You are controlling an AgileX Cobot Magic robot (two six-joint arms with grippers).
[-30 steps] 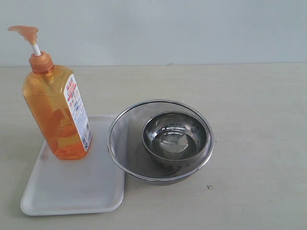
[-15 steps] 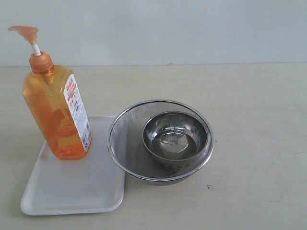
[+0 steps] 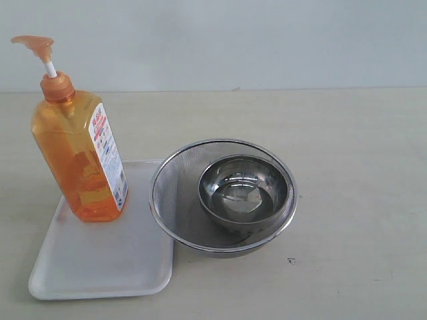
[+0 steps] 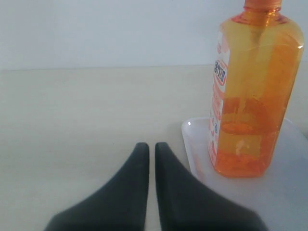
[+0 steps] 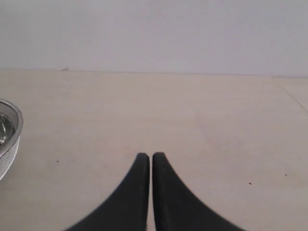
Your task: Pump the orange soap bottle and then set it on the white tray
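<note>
The orange soap bottle stands upright on the far end of the white tray, its orange pump head raised on a white stem. The left wrist view shows the same bottle on the tray's corner, a short way off from my left gripper, whose black fingers are shut with nothing between them. My right gripper is shut and empty above bare table. Neither gripper shows in the exterior view.
A round metal mesh strainer holding a steel bowl sits right beside the tray, overlapping its right edge. Its rim shows in the right wrist view. A pale wall runs behind the beige table.
</note>
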